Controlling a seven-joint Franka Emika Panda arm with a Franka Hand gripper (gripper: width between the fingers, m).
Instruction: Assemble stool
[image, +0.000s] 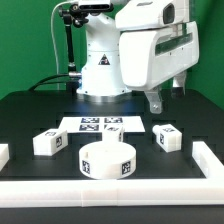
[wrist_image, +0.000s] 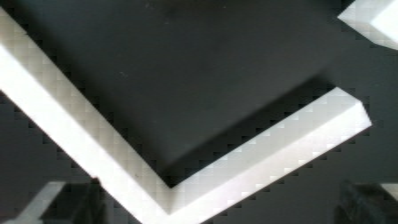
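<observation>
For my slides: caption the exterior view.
Open gripper hovers above the table; round seat in front between one leg and another leg, marker board behind.

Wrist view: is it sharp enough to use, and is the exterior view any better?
Wrist view: soft all over, the white corner wall overexposed with fuzzy edges. Exterior view: sharper and evenly lit, tags on the round seat distinct.

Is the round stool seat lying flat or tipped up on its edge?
Flat: the seat rests on the table with its round face up and tags showing on its side wall.
</observation>
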